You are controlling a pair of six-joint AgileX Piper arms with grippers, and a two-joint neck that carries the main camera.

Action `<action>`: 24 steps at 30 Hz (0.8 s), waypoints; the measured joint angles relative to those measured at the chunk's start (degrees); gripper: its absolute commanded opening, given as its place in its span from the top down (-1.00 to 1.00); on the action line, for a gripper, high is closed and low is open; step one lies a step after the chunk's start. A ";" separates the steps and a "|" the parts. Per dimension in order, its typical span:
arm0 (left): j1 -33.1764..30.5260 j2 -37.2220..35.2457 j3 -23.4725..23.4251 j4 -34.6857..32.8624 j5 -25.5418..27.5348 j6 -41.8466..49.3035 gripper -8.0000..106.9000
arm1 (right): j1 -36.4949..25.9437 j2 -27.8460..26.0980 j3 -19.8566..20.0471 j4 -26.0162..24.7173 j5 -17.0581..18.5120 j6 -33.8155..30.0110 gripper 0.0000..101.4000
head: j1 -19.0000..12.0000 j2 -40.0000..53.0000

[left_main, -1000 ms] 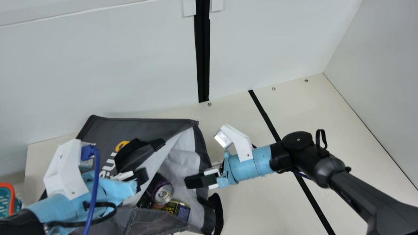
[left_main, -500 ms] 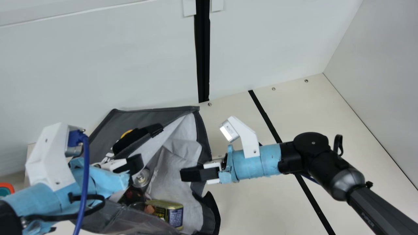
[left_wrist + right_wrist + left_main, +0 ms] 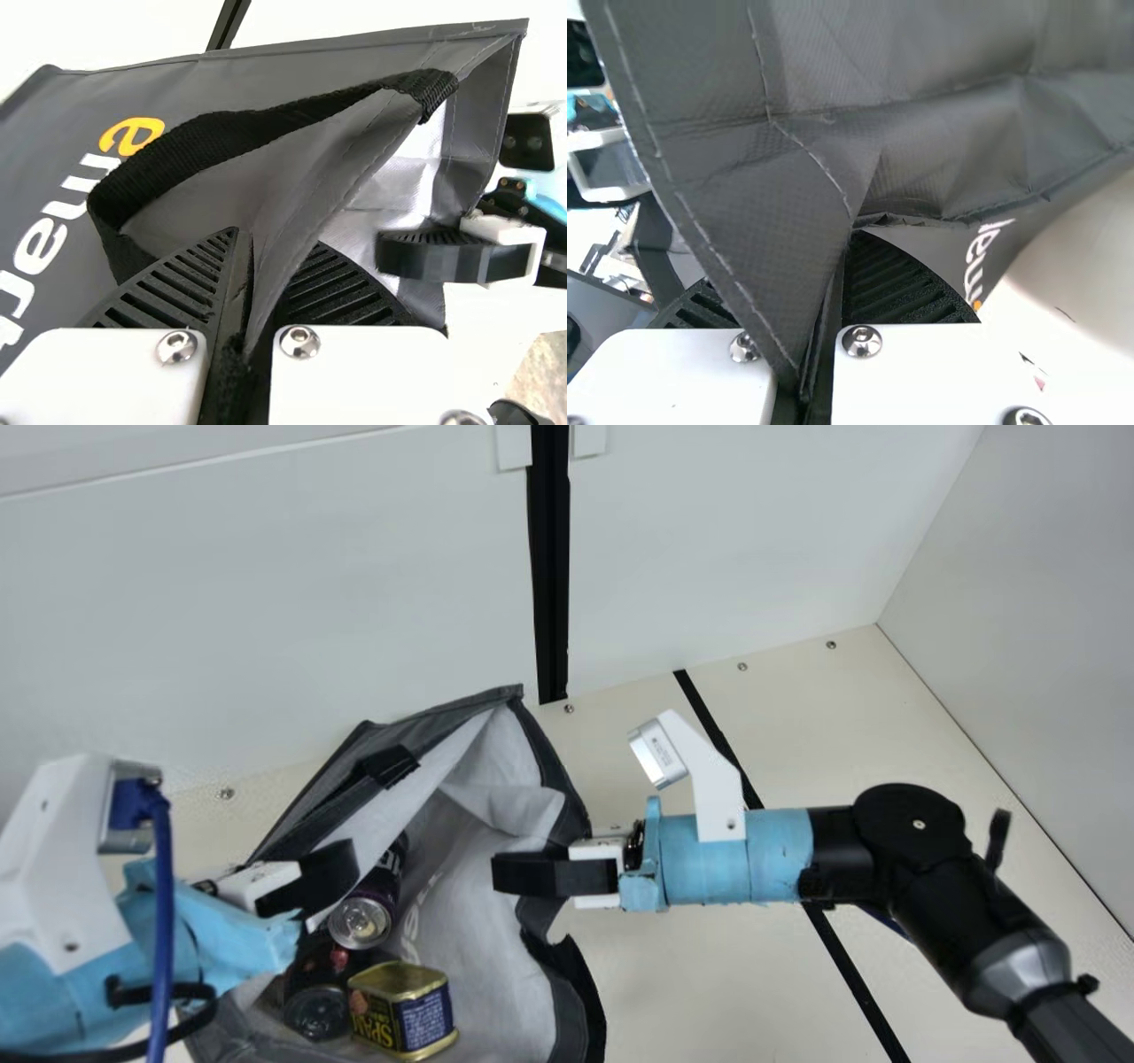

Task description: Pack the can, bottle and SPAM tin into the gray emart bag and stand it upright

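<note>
Your left gripper [image 3: 341, 872]: clamped on the gray bag's [image 3: 509, 1001] left rim
Your right gripper [image 3: 507, 875]: clamped on its right rim
Can [image 3: 365, 917]: inside, just near-right of your left gripper
Bottle [image 3: 316, 1005], SPAM tin [image 3: 401, 1012]: inside, nearer you

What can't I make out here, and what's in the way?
- Main view: the far end of the can, behind the side of the bag.
- Main view: part of the bottle, behind the left gripper.
- Main view: the bag's lowest part, cut off by the bottom edge.
</note>
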 measured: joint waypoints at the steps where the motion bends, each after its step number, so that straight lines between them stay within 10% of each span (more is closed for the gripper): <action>1: 0.03 -0.17 -0.29 0.00 0.43 0.00 1.00 | -0.07 -0.56 -0.08 0.00 0.00 0.64 1.00 | 0.00 0.00; 24: 1.58 -2.16 -9.63 -3.51 10.04 6.68 1.00 | -3.71 -13.85 -10.24 -0.89 0.06 14.34 1.00 | 0.00 0.00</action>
